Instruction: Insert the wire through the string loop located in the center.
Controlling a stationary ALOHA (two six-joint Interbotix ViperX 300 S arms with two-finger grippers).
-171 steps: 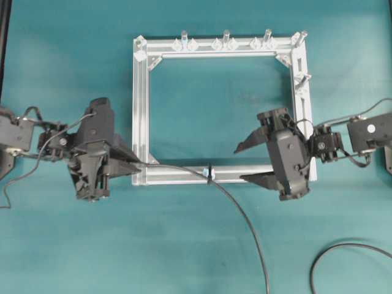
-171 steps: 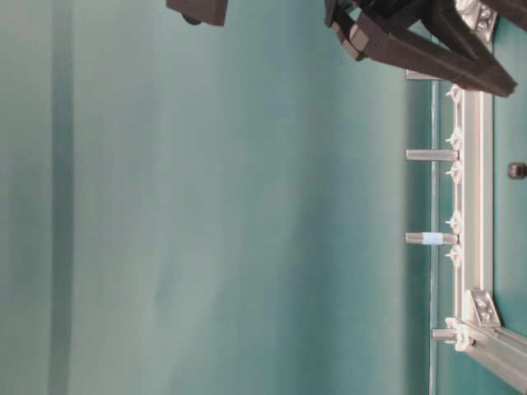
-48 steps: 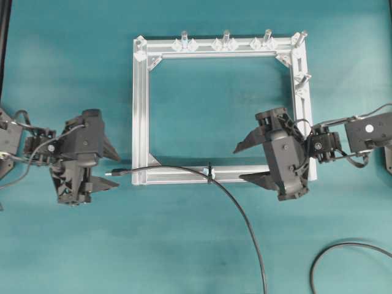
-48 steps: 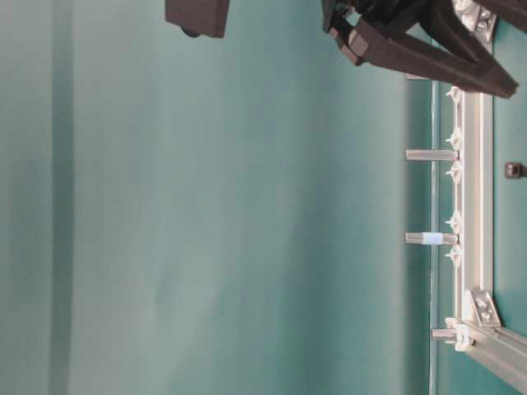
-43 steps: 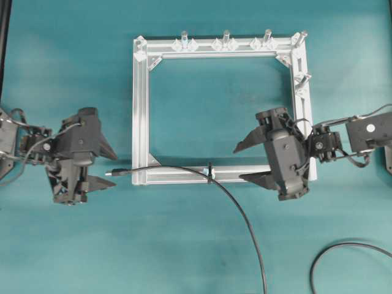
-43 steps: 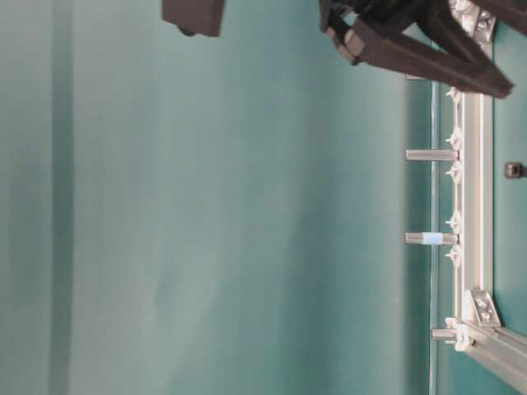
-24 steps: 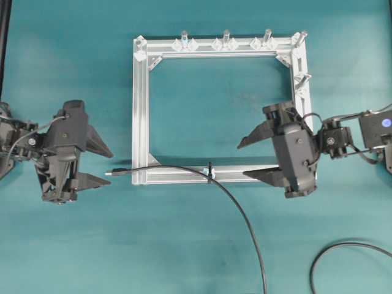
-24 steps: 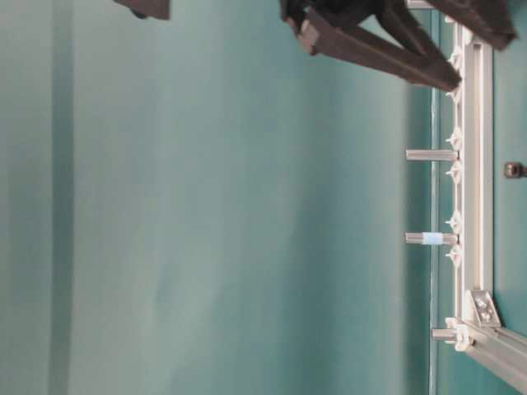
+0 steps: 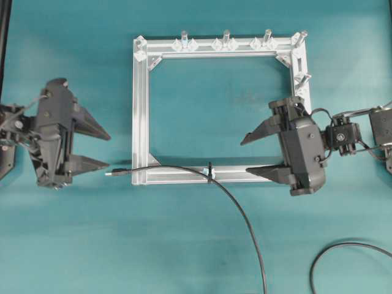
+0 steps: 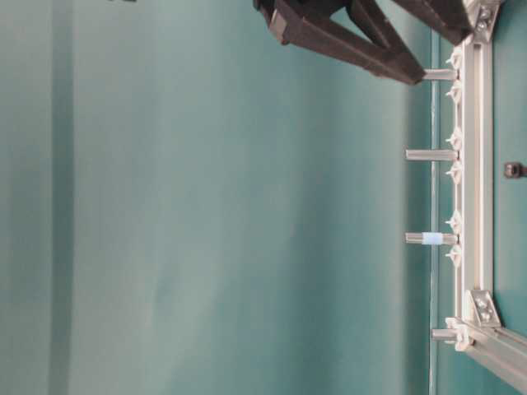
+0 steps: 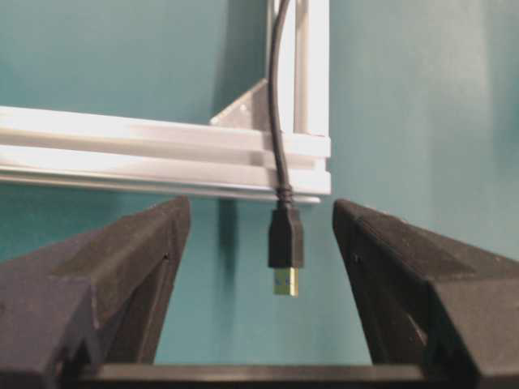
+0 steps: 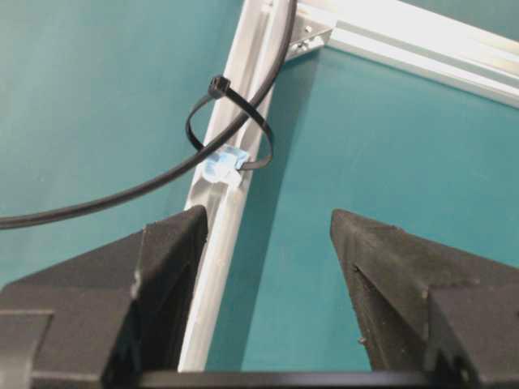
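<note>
My left gripper [image 9: 103,150] is spread wide open with nothing in it, fingers [image 11: 105,275] on either side of empty space. Straight ahead of it, between the two fingers but not touching either, is the plug end of the wire [image 11: 285,239], gold tip pointing back at me, lying on the teal table [image 9: 184,245]. Just past the plug the wire runs over the corner of the metal frame [image 9: 139,110] and along its near rail.

My right gripper [image 9: 248,156] is wide open too, holding nothing, sitting over the other end of that same rail. Out in front of it, a bit to the side of its left finger [image 12: 154,267], the string loop [image 12: 231,134] stands up across the rail by a little pale-blue clip [image 12: 223,166]. The wire [image 12: 122,194] goes right through the loop, then swings off the rail and away across the table toward the near edge.

From overhead the loop [image 9: 209,173] sits about halfway along the rail, between my two grippers. The far rail has a row of clear pegs [image 9: 225,38] sticking up, well away from both hands.
</note>
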